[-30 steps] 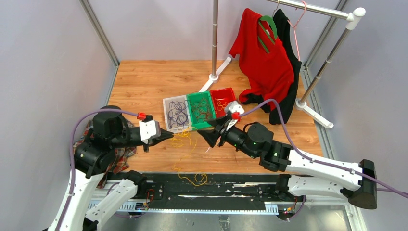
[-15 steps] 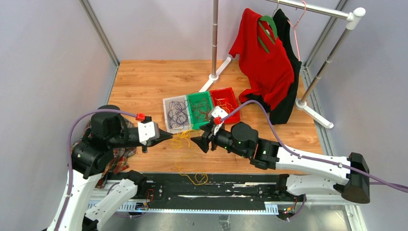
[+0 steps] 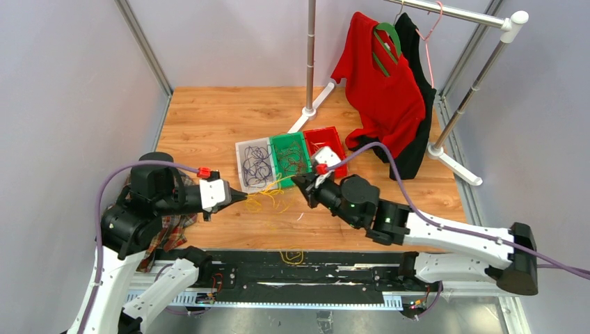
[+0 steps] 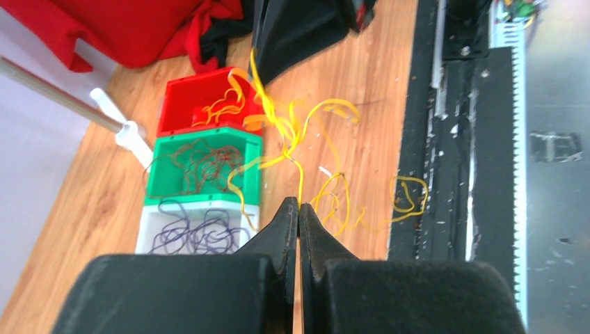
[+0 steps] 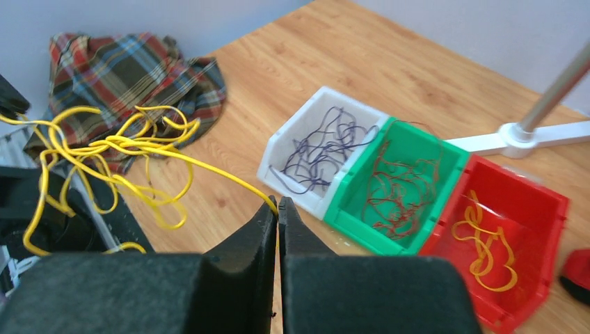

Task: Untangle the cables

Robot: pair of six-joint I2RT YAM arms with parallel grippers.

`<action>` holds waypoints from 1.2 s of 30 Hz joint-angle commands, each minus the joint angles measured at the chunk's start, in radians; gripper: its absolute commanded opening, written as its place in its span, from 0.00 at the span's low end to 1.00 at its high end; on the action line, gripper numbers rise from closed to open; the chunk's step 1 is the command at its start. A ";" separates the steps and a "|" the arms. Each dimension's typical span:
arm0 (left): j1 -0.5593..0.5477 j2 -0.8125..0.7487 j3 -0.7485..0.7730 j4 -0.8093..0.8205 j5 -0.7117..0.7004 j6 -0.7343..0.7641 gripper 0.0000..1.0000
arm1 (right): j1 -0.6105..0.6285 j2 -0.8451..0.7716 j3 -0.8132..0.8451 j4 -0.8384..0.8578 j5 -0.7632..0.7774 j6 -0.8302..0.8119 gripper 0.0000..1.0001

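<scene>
A tangle of yellow cables (image 3: 268, 200) hangs stretched between my two grippers in front of the bins. My left gripper (image 3: 245, 197) is shut on one yellow strand (image 4: 300, 182) that runs up from its tips (image 4: 298, 203). My right gripper (image 3: 298, 182) is shut on another yellow strand (image 5: 236, 182) at its tips (image 5: 277, 202). One yellow loop (image 3: 292, 257) trails onto the black rail. Dark purple cables (image 3: 257, 163) lie in the white bin (image 5: 289, 136). Red-brown cables (image 3: 292, 160) lie in the green bin (image 5: 369, 233), and yellow ones (image 5: 483, 243) in the red bin (image 5: 480, 296).
A plaid cloth (image 3: 167, 229) lies under the left arm at the table's left. A clothes rack with a red garment (image 3: 383, 83) and a black one stands at the back right, its white foot (image 3: 309, 111) behind the bins. The black rail (image 3: 229, 268) runs along the near edge.
My right gripper swung left into the yellow tangle, shut on a strand, and pulled back toward the bins. The yellow cables have risen and stretched. The left gripper has stayed shut.
</scene>
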 commanded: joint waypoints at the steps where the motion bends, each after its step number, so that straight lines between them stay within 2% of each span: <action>1: -0.009 -0.015 0.022 -0.016 -0.114 0.075 0.00 | -0.025 -0.129 -0.033 -0.037 0.167 -0.018 0.01; 4: -0.008 -0.022 0.025 -0.021 -0.166 0.101 0.00 | -0.076 -0.218 -0.061 -0.077 0.220 0.018 0.01; 10: -0.008 -0.035 0.000 -0.068 -0.239 0.172 0.00 | -0.230 -0.360 -0.066 -0.147 0.229 0.077 0.01; 16: -0.008 -0.073 -0.049 -0.081 -0.337 0.213 0.00 | -0.292 -0.359 0.022 -0.231 0.281 0.027 0.01; 19: -0.008 -0.068 -0.059 -0.140 -0.410 0.269 0.00 | -0.319 -0.352 0.062 -0.253 0.339 -0.009 0.01; 24: -0.009 -0.097 -0.132 -0.196 -0.668 0.424 0.00 | -0.396 -0.348 0.127 -0.305 0.396 -0.045 0.01; 32: -0.008 -0.174 -0.357 -0.207 -1.185 0.713 0.00 | -0.498 -0.341 0.185 -0.359 0.415 -0.072 0.01; 36: -0.008 -0.213 -0.469 -0.227 -1.303 0.778 0.00 | -0.542 -0.343 0.210 -0.369 0.429 -0.080 0.01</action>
